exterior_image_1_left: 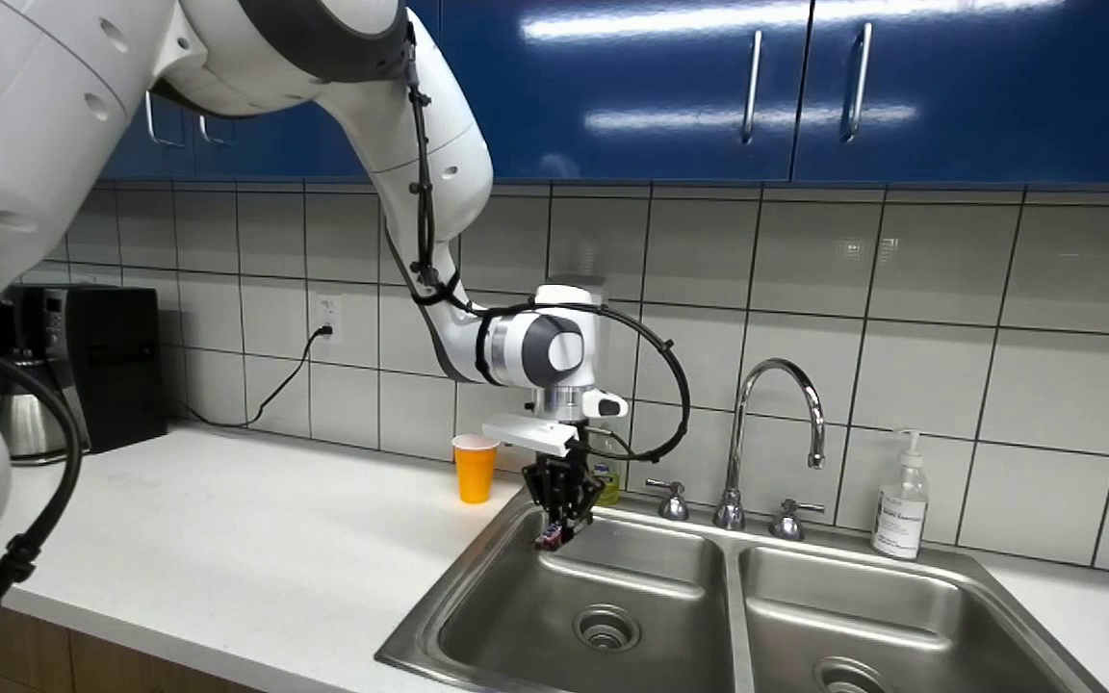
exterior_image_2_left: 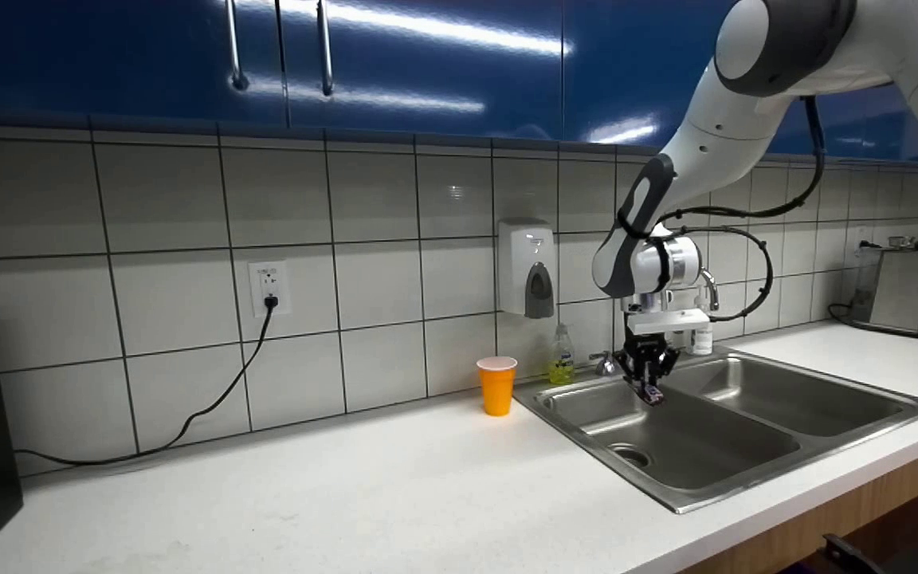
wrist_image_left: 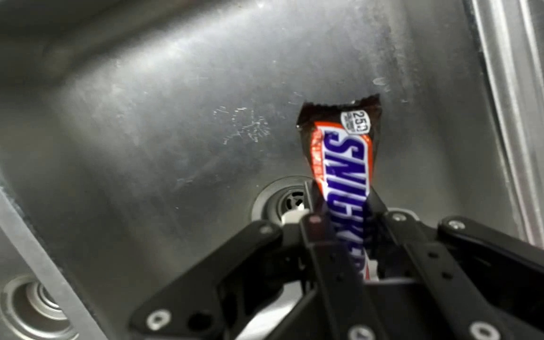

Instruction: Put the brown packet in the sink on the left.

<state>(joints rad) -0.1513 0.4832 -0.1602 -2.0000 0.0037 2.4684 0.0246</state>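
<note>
The brown packet, a Snickers bar wrapper (wrist_image_left: 343, 156), sticks out past the fingertips of my gripper (wrist_image_left: 345, 203) in the wrist view. The fingers are shut on its lower half, which they partly hide. In both exterior views the gripper (exterior_image_1_left: 564, 515) (exterior_image_2_left: 647, 375) points down over the left basin (exterior_image_1_left: 651, 602) (exterior_image_2_left: 690, 438) of the steel sink, near its back. The packet (exterior_image_1_left: 551, 539) (exterior_image_2_left: 652, 395) shows small and tilted under it, apart from the basin floor. The basin's drain (wrist_image_left: 276, 200) shows beside the left finger in the wrist view.
An orange cup (exterior_image_1_left: 475, 472) stands on the counter left of the sink. A soap bottle (exterior_image_2_left: 562, 359) stands behind the sink. The faucet (exterior_image_1_left: 737, 433) rises behind the divider. The right basin (exterior_image_1_left: 863, 616) adjoins the left. A pump bottle (exterior_image_1_left: 901, 510) stands at the back right.
</note>
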